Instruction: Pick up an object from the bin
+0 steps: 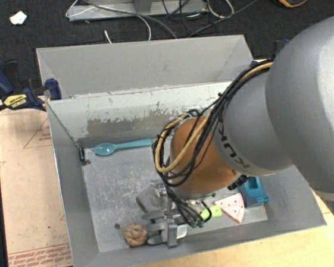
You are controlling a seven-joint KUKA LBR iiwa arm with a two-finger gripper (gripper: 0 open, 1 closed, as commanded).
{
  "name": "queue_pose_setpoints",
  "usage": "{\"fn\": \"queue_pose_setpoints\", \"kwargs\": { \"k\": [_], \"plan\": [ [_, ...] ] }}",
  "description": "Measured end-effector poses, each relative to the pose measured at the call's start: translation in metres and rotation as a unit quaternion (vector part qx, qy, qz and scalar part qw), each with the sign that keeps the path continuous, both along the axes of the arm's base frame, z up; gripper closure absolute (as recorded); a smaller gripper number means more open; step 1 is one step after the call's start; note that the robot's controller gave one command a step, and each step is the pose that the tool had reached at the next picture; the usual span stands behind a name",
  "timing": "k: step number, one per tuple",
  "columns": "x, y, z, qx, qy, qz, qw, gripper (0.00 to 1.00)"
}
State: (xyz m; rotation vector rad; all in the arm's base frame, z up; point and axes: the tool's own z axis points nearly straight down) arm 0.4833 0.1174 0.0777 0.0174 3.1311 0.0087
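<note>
Grey metal bin (110,184) in mid frame, floor scuffed and mostly bare. Arm (308,114) came in from the right, bulking over the right half of the bin; orange cover (196,156) at its wrist, looped with black and yellow cables (172,153). Gripper (168,231) sat low over the bottom edge of the bin floor, a little left of centre. Could not tell whether it was apart or together: the metal parts ran into one another from this angle, and nothing was seen clamped in it. Nearest thing: a brown lump (135,234), rounded and rough-looking, on the floor at lower left of the bin, just beside the gripper on its left; touching or not could not be made out. Small dark speck (117,226) just up and left of the lump. Right of the gripper, along the bottom edge: a green piece (212,212), partly under the wrist, then a pink-and-white wedge (233,207), then a blue block (255,191) against the arm. Teal spoon (120,146) lay flat near the back wall at upper left of the floor, bowl to the left, well apart from the gripper.
</note>
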Motion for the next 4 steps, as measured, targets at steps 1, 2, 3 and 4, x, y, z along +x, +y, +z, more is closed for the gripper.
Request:
{"fn": "queue_pose_setpoints", "kwargs": {
  "k": [1,2,3,4],
  "plan": [
    [0.005,-0.038,-0.003,0.004,-0.0023,-0.037,0.9993,0.0],
    [0.003,-0.011,-0.001,0.003,-0.0072,0.015,0.9999,1.0],
    [0.003,-0.011,-0.001,0.003,-0.0072,0.015,0.9999,1.0],
    [0.005,-0.019,0.056,0.001,-0.0009,0.029,0.9996,1.0]
  ]
}}
